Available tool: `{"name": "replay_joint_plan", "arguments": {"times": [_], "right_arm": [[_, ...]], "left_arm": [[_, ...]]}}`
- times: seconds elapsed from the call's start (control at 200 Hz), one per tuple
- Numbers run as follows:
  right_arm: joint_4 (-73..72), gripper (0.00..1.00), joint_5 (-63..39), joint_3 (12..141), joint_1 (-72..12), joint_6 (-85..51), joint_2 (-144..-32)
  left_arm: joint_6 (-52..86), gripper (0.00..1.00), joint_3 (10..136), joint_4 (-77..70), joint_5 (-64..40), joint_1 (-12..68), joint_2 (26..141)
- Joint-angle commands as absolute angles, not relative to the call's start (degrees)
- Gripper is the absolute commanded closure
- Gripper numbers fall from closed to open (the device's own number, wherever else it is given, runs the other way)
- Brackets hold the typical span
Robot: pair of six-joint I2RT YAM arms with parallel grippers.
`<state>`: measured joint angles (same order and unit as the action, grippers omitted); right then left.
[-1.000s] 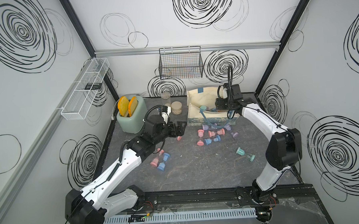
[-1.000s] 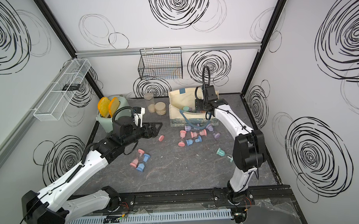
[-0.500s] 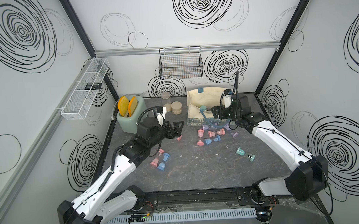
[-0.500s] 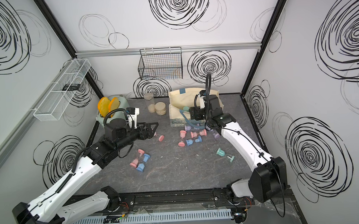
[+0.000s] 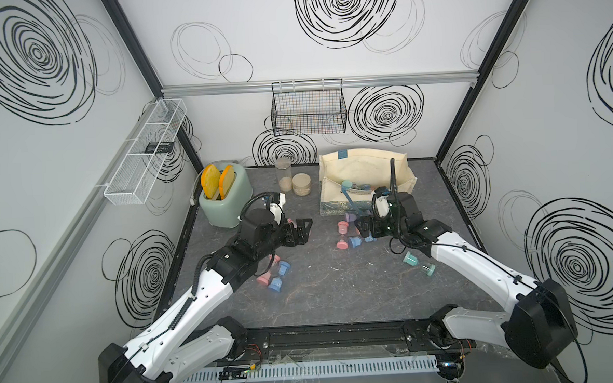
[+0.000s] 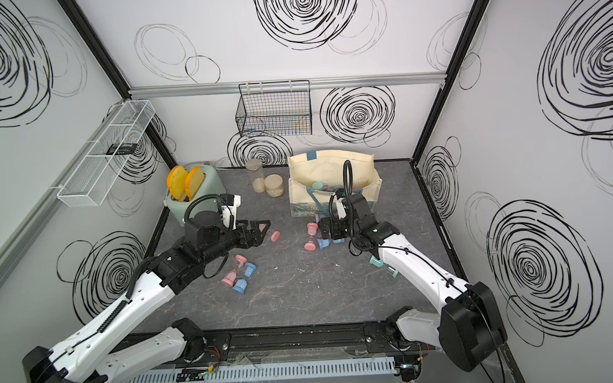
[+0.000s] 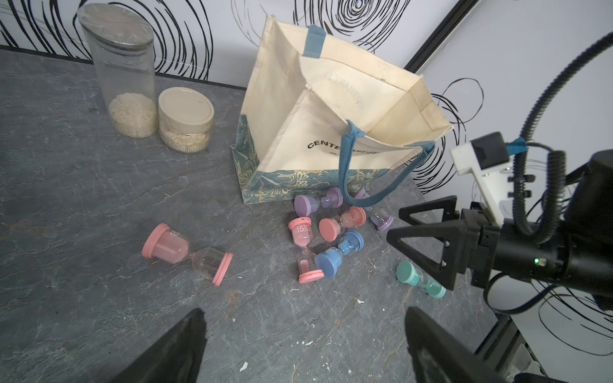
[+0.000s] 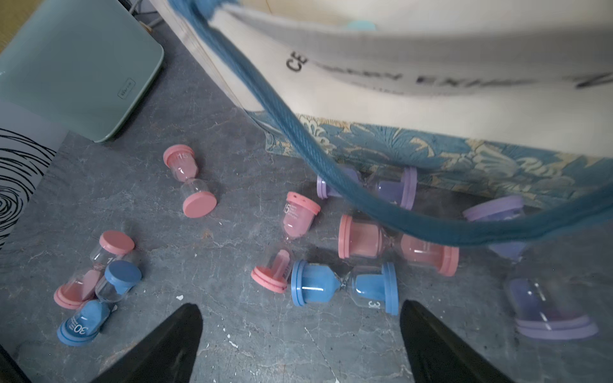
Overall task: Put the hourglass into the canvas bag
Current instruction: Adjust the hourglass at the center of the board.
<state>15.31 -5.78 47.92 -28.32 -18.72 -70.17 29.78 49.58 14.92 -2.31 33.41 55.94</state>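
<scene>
A white wire shelf (image 5: 143, 153) hung on the left wall. Below it, a green toaster (image 5: 224, 206) stood in the back corner of the gray table (image 5: 338, 290). Two yellow toast slices (image 5: 217, 178) stuck up out of it.

The left claw (image 5: 304, 230) hung low over the table, just past the toaster. Its two fingers (image 7: 185, 345) were spread wide apart and held nothing. A lone pink hourglass (image 7: 187, 253) lay on its side a little way in front of that claw. Near the left arm lay a small heap (image 5: 275, 283) of pink and blue hourglasses. At the back stood a tall jar (image 5: 283, 173) and a short jar (image 5: 302, 183), side by side.

The canvas bag (image 5: 353, 165) stood open at the back, to the right of the jars. Its blue strap (image 7: 345, 172) hung down over the front. A few hourglasses in the bag (image 5: 348, 185) showed over the rim. More lay in a pile (image 5: 342, 230) on the table right in front of the bag. They were pink, blue and purple.

The right claw (image 8: 300, 305) hung just above this pile. Its fingers were wide apart too, with nothing between them. A blue hourglass (image 8: 343, 287) lay on its side just in front of that claw, next to a pink one (image 8: 398, 245). Farthest right, a teal hourglass (image 5: 418, 262) lay by the right arm.
</scene>
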Motion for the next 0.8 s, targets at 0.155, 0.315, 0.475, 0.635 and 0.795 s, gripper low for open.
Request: {"name": "replay_joint_plan", "arguments": {"times": [0.155,0.315,0.475,0.635,0.795], "right_arm": [[8.0,0.03,-12.0,40.4,-22.9,-24.2,-71.6],[7.2,0.03,-14.1,39.4,-19.2,-24.0,-75.5],[2.6,0.03,-13.9,37.7,-18.6,-24.0,-78.3],[-0.2,0.03,-13.9,37.6,-18.1,-23.6,-81.1],[-1.6,0.03,-14.3,37.7,-18.3,-23.4,-83.2]], "left_arm": [[30.8,0.04,48.3,11.8,0.0,35.1,56.4],[32.0,0.04,47.8,10.5,0.3,36.6,57.1],[32.6,0.04,47.9,10.1,1.6,38.6,58.1],[33.0,0.04,47.6,9.5,2.4,39.5,58.5],[32.9,0.04,48.0,9.7,2.3,39.6,59.1]]}}
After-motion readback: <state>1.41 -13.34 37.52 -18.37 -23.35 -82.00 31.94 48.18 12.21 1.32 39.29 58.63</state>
